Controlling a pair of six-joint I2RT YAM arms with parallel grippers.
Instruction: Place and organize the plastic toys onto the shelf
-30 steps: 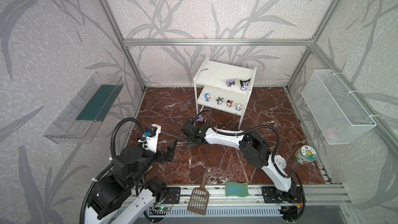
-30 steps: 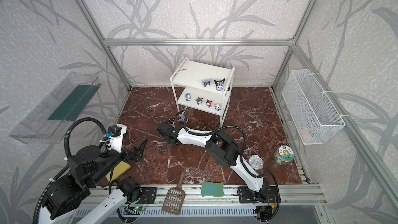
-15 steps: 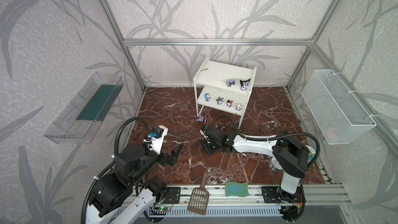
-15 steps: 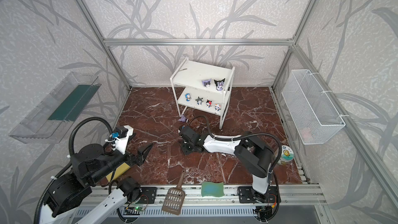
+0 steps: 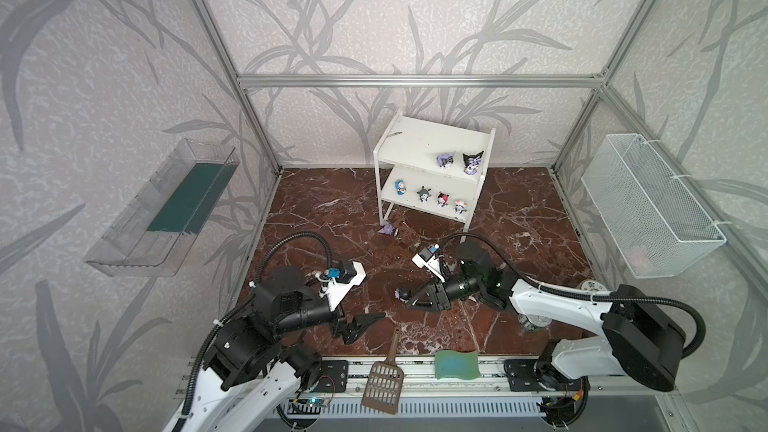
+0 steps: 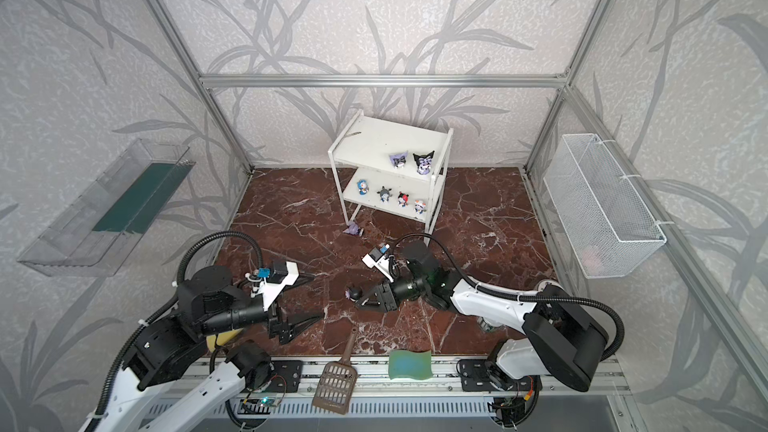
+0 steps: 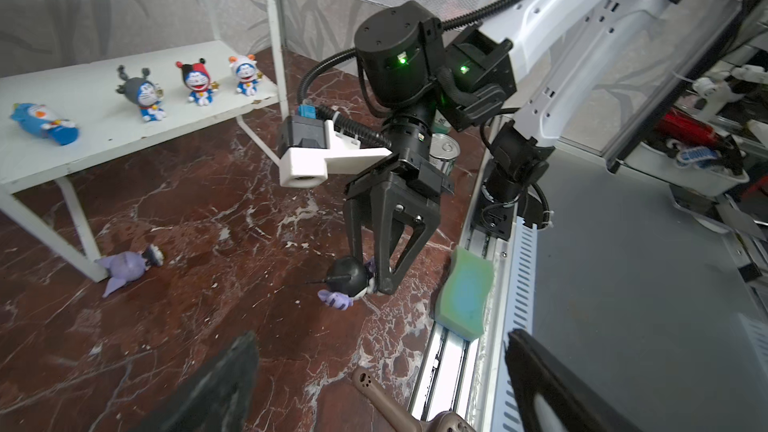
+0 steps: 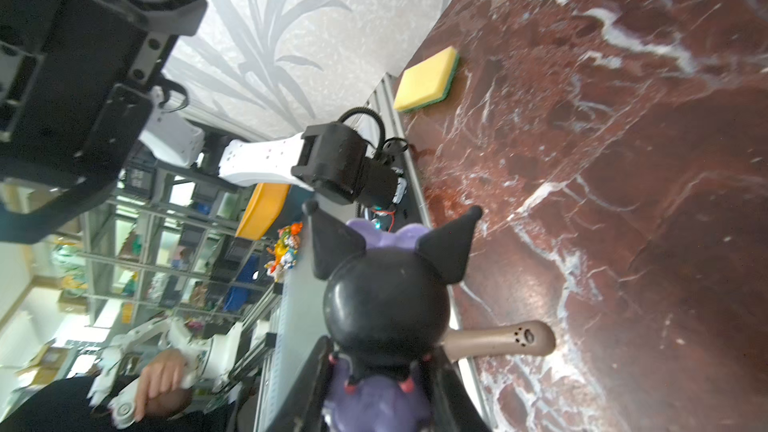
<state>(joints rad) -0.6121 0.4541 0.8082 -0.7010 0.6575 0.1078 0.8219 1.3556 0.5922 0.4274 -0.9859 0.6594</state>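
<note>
At the near rail lie a brown scoop [image 5: 382, 384] and a green sponge [image 5: 457, 369]. A yellow sponge [image 6: 224, 336] is mostly hidden under the left arm [image 5: 286, 317]. The left jaws stand wide apart near left, holding nothing. Mid-bench, the right jaws are clamped on a black-headed purple figurine [image 5: 402, 293]; its body is largely hidden between them, and it is held clear of the bench. A tin can [image 7: 444, 151] is half hidden behind the right arm [image 5: 552, 305]. Farther on, a purple figurine [image 5: 387, 229] lies toppled by the near-left leg of the shelf [image 5: 419, 141]. Four blue-white toys [image 5: 424, 195] sit on the shelf's lower board, two purple-black ones [image 5: 471, 162] at the upper board's right end.
</note>
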